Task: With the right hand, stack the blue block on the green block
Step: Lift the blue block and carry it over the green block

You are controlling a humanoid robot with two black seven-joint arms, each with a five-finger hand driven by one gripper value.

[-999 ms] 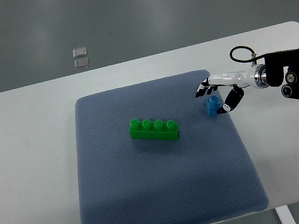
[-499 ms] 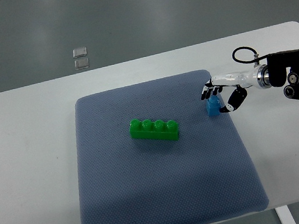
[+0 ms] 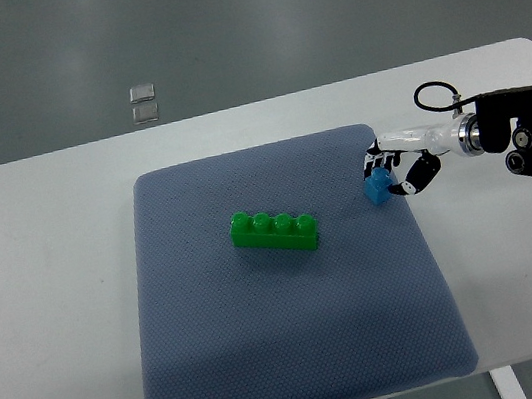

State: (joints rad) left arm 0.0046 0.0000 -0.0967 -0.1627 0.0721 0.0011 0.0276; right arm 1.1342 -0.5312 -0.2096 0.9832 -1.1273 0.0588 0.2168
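A long green block with a row of studs lies near the middle of the blue-grey mat. A small blue block sits tilted at the mat's right edge. My right hand reaches in from the right, its fingers curled over the block's far side and its thumb pressed on the near right side, so it is shut on the blue block. The block is to the right of the green one, apart from it. The left arm does not show.
The mat lies on a white table. The right forearm with its black cable hangs over the table's right side. Two small clear squares lie on the floor beyond the table.
The right hand has closed from spread around the blue block to gripping it. The block has tipped slightly; the green block has not moved.
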